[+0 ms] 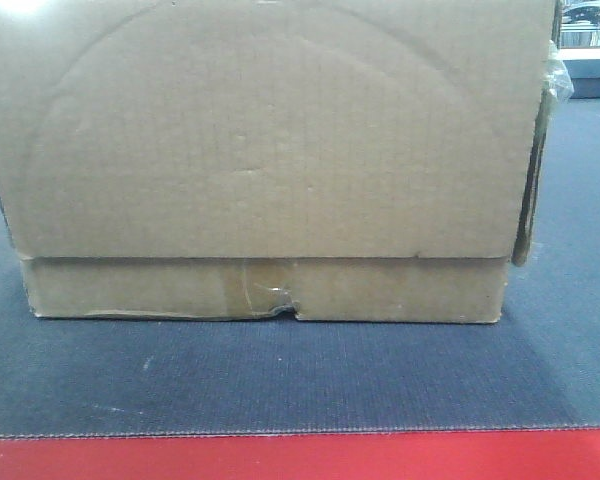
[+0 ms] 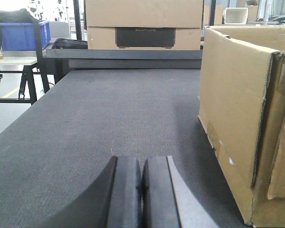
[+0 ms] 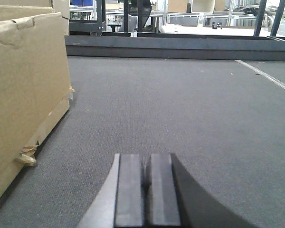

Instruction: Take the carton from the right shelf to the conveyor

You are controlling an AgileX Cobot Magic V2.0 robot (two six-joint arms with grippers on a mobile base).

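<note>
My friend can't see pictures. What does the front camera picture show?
A big brown cardboard carton sits flat on the dark grey conveyor and fills most of the picture. Clear tape with a small tear marks its bottom seam, and the belt's red front edge runs along the bottom.

The carton [image 1: 265, 160] filling most of the front view was plain brown, faintly ribbed, with glossy clear tape [image 1: 265, 290] at its lower centre. Below it the conveyor [image 1: 280, 380] was dark grey with a fine woven grain, edged red along the bottom. At the upper left of the left wrist view, a bin [image 2: 23, 35] was bright blue.
</note>
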